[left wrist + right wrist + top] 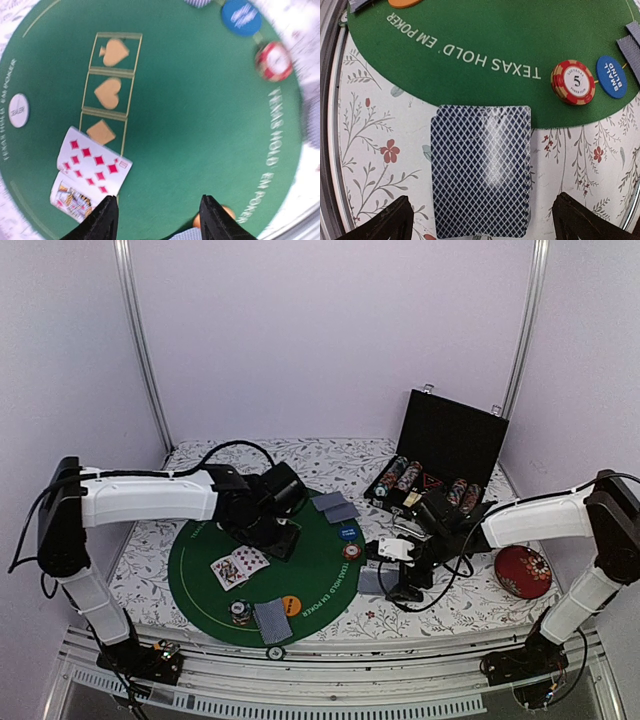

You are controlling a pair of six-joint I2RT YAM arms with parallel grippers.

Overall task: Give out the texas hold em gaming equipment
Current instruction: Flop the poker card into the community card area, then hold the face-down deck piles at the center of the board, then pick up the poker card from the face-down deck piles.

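Observation:
On the round green poker mat (310, 585) lie two face-up cards (240, 565), a ten of diamonds (95, 162) overlapping a court card (70, 197). My left gripper (159, 217) hovers just right of them, open, nothing between its fingers. A white dealer button (18, 110), a blue chip (241, 16), a red-and-cream chip (273, 61) and an orange chip (227, 212) sit round the mat. Off the mat's right edge the face-down deck (480, 170) rests on the floral cloth. Directly above it, my right gripper (482, 222) is wide open, its fingers either side.
An open black case (455, 435) holding rows of chips stands at the back right. A red round disc (523, 570) lies at the right. Face-down card pairs lie at the mat's far side (337, 506) and near side (272, 620), beside a striped chip stack (240, 612).

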